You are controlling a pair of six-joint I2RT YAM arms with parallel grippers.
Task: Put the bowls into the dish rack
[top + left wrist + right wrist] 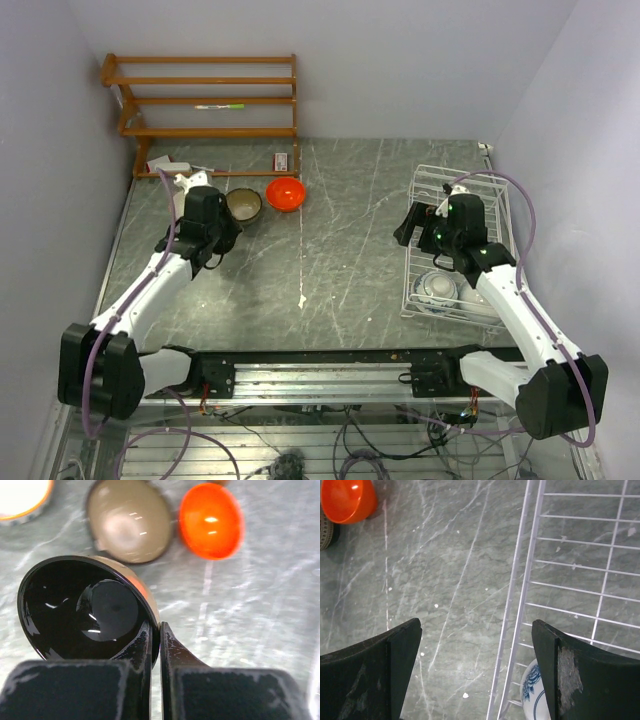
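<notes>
Along the table's [340, 250] right edge, a blue-and-white bowl [436, 288] already loaded at the dish rack's [447, 168] near end. Over the rack's left rim, right gripper [476, 630] spread wide, empty. Toward the far left corner, left gripper [155, 635] clenched on the rim of a black-lined bowl [85, 610]. Beyond it, tan bowl [130, 522] and orange bowl [211, 520] waiting. Lifting step, seemingly. Next, probably: carry rightward to the rack.

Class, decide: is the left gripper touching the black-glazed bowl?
Touching. The left wrist view shows the left gripper shut, pinching the rim of the black-glazed bowl.
</notes>
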